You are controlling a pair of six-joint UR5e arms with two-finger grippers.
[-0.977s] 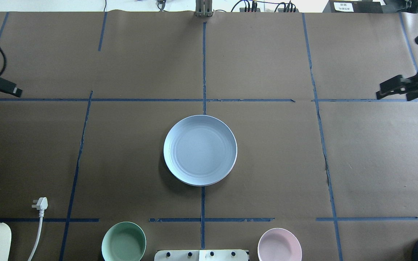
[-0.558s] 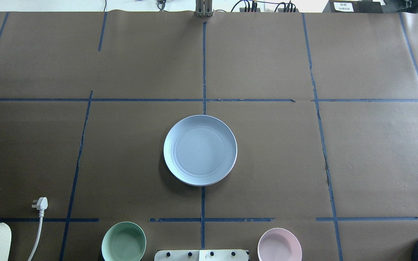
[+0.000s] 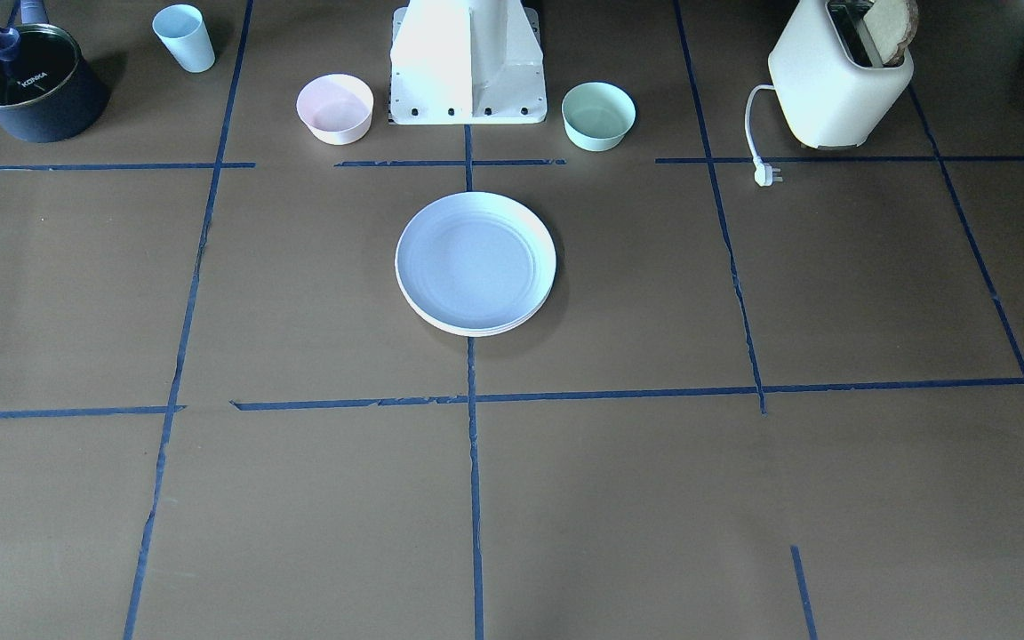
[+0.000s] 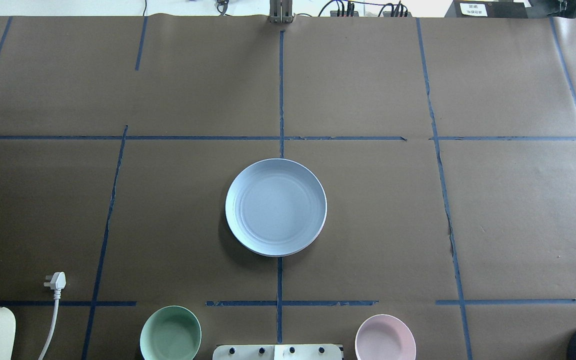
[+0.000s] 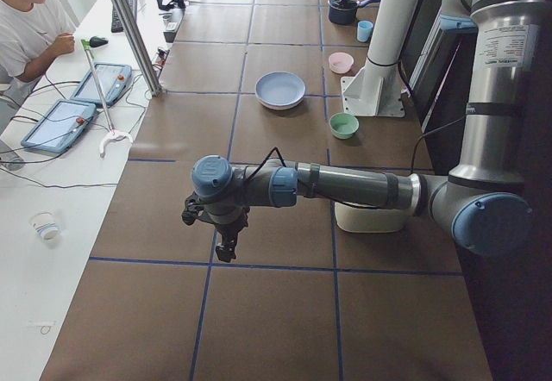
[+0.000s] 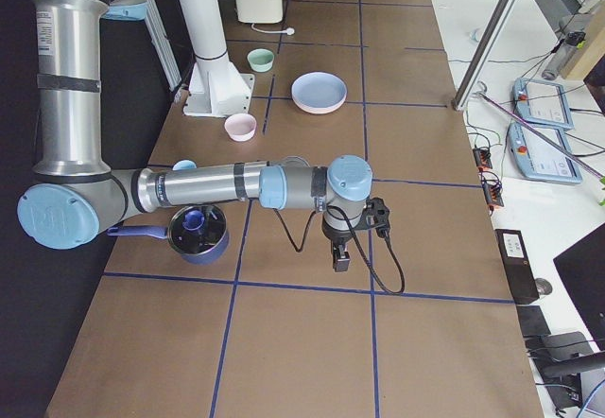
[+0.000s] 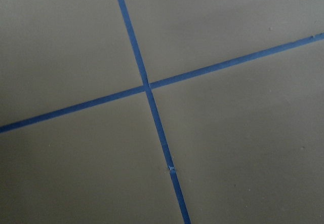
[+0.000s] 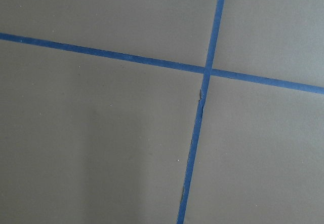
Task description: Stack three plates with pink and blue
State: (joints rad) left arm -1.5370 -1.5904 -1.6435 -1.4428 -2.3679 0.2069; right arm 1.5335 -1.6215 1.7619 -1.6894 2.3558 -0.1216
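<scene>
The left end effector (image 5: 226,250) and right end effector (image 6: 340,261) have withdrawn from the overhead view; their opening cannot be told. The plate stack (image 4: 276,207), blue on top, sits at the tabletop (image 4: 418,225) centre. A return sweep might nudge it askew.

Overhead looks down from behind the white metal robot base (image 4: 278,352), at 6 o'clock; front-facing looks back, base at 12. Both centre the round light blue matte plate (image 4: 276,207). 2 end cameras look along the brown paper-covered table (image 5: 285,131); 2 wrist cameras sit close above blue tape crosses (image 7: 147,87).
</scene>
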